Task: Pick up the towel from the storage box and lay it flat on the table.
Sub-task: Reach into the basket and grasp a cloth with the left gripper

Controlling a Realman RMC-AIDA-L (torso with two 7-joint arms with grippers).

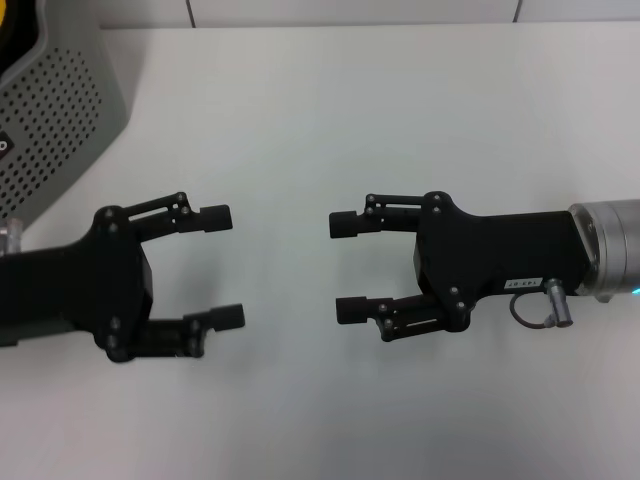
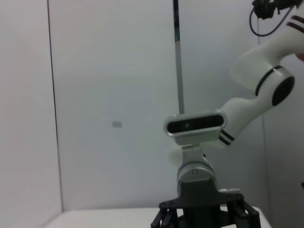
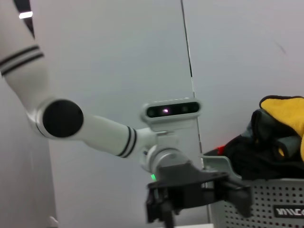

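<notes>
The light grey perforated storage box (image 1: 50, 110) stands at the far left corner of the white table (image 1: 400, 120). A sliver of the mustard-yellow towel (image 1: 12, 35) shows in it. In the right wrist view the towel (image 3: 285, 111) lies bunched on top of the box (image 3: 266, 199). My left gripper (image 1: 222, 266) and right gripper (image 1: 346, 268) hover over the middle of the table, fingertips facing each other a short gap apart. Both are open and empty, well away from the box.
Dark fabric (image 3: 256, 156) is piled in the box beside the towel. The left wrist view shows the right arm's wrist and camera (image 2: 194, 126); the right wrist view shows the left arm's wrist and camera (image 3: 171, 110). A wall stands behind the table.
</notes>
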